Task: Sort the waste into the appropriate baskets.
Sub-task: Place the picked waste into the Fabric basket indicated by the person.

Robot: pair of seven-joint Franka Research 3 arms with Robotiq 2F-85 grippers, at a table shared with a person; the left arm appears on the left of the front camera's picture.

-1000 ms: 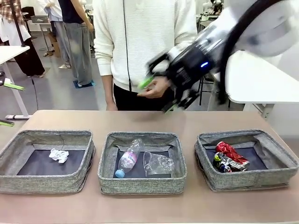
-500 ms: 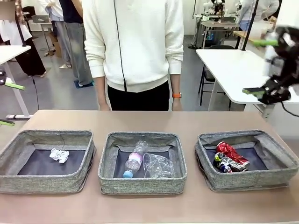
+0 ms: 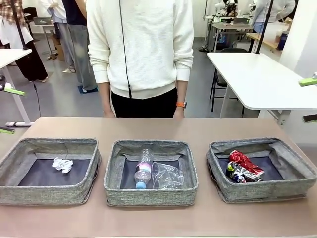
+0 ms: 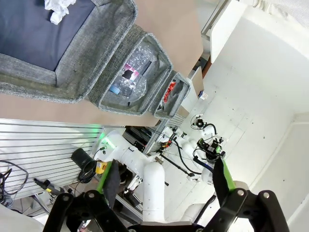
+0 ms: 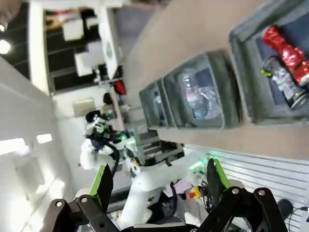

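Note:
Three grey baskets stand in a row. The left basket (image 3: pixel 49 194) (image 4: pixel 72 67) holds a white paper wad (image 3: pixel 63 164) (image 4: pixel 58 7). In the middle basket (image 3: pixel 148 196) (image 5: pixel 227 101) lie a clear bottle (image 3: pixel 143 168) (image 4: pixel 126 76) (image 5: pixel 194 94) and a wrinkly plastic piece (image 3: pixel 168 175). A red can (image 3: pixel 244 162) (image 5: pixel 286 52) and a dark can (image 3: pixel 237 173) (image 5: pixel 286 88) lie in the right basket (image 3: pixel 262 192) (image 5: pixel 241 58). My right gripper (image 3: pixel 311 99) (image 5: pixel 159 183) stands open at the right edge, away from the table. My left gripper (image 3: pixel 7 111) (image 4: pixel 164 176) is open and empty at the left edge.
A person in a white sweater (image 3: pixel 141 44) stands at the far side of the brown table (image 3: pixel 158 129), arms hanging down. A white table (image 3: pixel 257 79) stands behind at the right. Bare tabletop runs in front of and behind the baskets.
My right arm swung from above the table's middle out to the right edge. The bottle shifted in the middle basket. The person's hand dropped to the side.

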